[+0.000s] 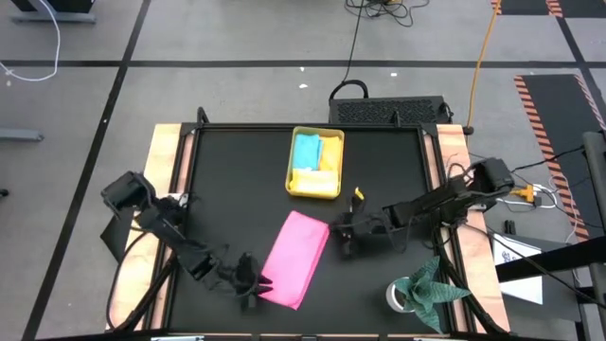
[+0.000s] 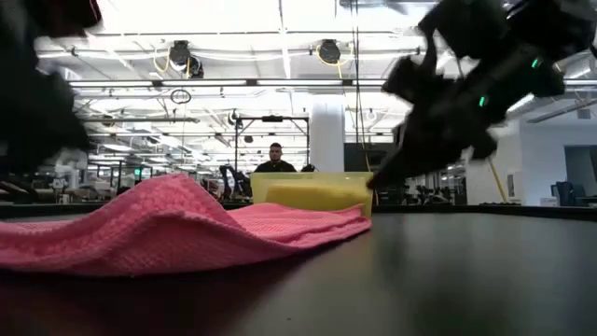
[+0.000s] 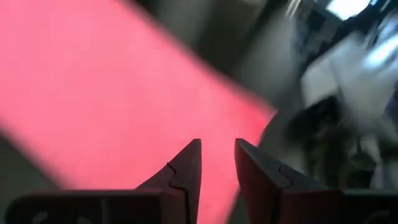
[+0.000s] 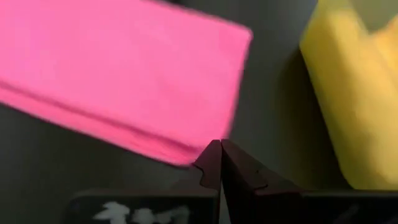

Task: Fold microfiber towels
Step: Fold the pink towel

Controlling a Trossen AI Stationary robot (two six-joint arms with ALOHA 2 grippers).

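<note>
The pink towel (image 1: 297, 258) lies folded into a long strip on the black table (image 1: 227, 189), slanting from the near left to the far right; it also shows in the low view (image 2: 168, 224). My left gripper (image 1: 250, 283) is open at its near left end, the pink cloth showing beyond the fingertips (image 3: 217, 152). My right gripper (image 1: 344, 233) is shut at the strip's far right corner (image 4: 239, 37). A light blue towel (image 1: 306, 151) and a yellow towel (image 1: 315, 180) lie in the yellow tray (image 1: 337, 142). The orange towel is in the tray too. My left gripper's open fingers stand over the pink towel's near left end (image 3: 124, 112); I cannot tell whether they touch it. My right gripper's shut fingertips lie level beside the towel's edge (image 4: 186, 152), coming from the table's right; I cannot tell whether they touch it.
A green plant in a white pot sits at the near right corner. The tray stands at the far middle (image 2: 312, 191). Wooden strips edge the table left and right (image 1: 167, 161).
</note>
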